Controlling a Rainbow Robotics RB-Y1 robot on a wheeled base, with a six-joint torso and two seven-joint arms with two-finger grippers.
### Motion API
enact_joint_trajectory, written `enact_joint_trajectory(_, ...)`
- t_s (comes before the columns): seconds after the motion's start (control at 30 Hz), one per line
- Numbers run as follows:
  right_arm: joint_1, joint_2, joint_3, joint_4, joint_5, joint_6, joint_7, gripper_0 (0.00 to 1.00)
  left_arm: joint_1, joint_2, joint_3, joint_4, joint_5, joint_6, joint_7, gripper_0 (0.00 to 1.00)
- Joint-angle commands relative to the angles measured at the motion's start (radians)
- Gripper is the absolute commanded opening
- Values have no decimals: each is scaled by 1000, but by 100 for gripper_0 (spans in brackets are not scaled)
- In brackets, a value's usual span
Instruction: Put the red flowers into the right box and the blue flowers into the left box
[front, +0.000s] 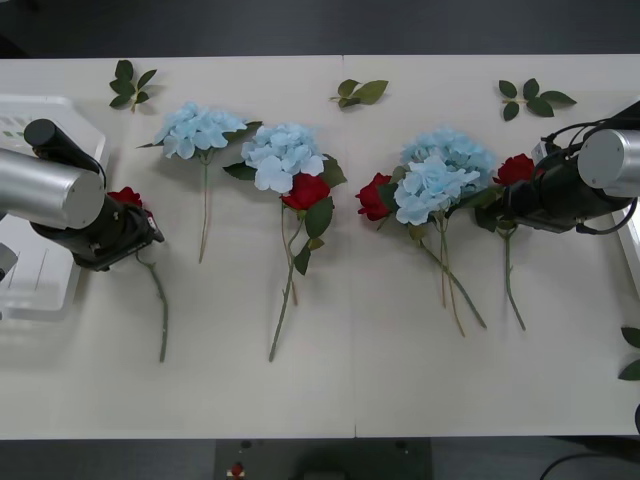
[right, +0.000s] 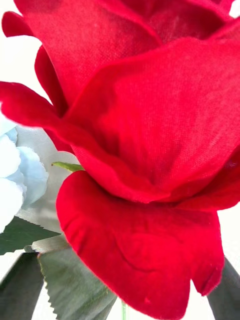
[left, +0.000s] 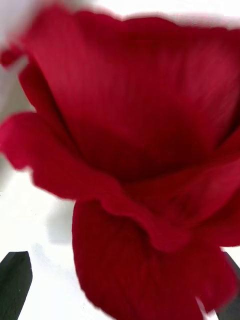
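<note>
Four red flowers (front: 306, 190), no writing

Left claw (front: 140, 228) and right claw (front: 508, 200) low, downward-pointing.

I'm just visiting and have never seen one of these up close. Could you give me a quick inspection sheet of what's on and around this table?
Surface: white table, a seam down its middle.
Job's things: four red flowers, at far left, centre, right of centre and far right; blue flowers in three clusters; left box at the table's left edge; right box, a sliver at the right edge.
Clutter: loose leaf sprigs.
Grippers: left gripper at the far-left rose; right gripper at the far-right rose.
Cables: black cable on the right arm.
Surroundings: dark floor.
</note>
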Motion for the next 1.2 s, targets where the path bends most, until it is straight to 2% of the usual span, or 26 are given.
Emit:
enact_joint_trajectory(0.03, -16, 16, -13, -1, 13, -4, 36, 78, -31, -12, -2, 8, -5, -17, 18, 100)
enact_joint_trajectory(0.1, -16, 18, -13, -1, 18, -4, 36, 71, -31, -12, -13, 17, 0, -32, 18, 100)
enact_joint_trajectory(0.43, -16, 25, -11, 7, 30, -14, 36, 55, -31, -21, -22, 36, -2, -46, 18, 100)
enact_joint_trajectory(0.63, -16, 33, -10, 28, 30, -37, 37, 35, -31, -32, -22, 42, -14, -51, 18, 100)
enact_joint_trajectory(0.67, -16, 33, -11, 28, 30, -42, 37, 33, -31, -32, -22, 42, -17, -51, 19, 94)
enact_joint_trajectory(0.73, -16, 34, -11, 31, 30, -47, 37, 25, -31, -35, -22, 42, -23, -51, 19, 64)
enact_joint_trajectory(0.77, -16, 36, -10, 31, 30, -47, 37, 22, -31, -35, -22, 42, -23, -51, 19, 56)
enact_joint_trajectory(0.83, -16, 34, -10, 35, 30, -48, 37, 7, -31, -35, -22, 42, -25, -51, 19, 25)
enact_joint_trajectory(0.9, -16, 34, -11, 35, 30, -48, 37, 0, -31, -35, -22, 42, -25, -49, 19, 8)
enact_joint_trajectory(0.97, -16, 34, -11, 35, 31, -50, 37, 0, -31, -35, -22, 42, -23, -51, 18, 0)
enact_joint_trajectory(1.2, -19, 27, -11, 35, 30, -60, 47, 0, -31, -35, -24, 42, -23, -49, 19, 0)
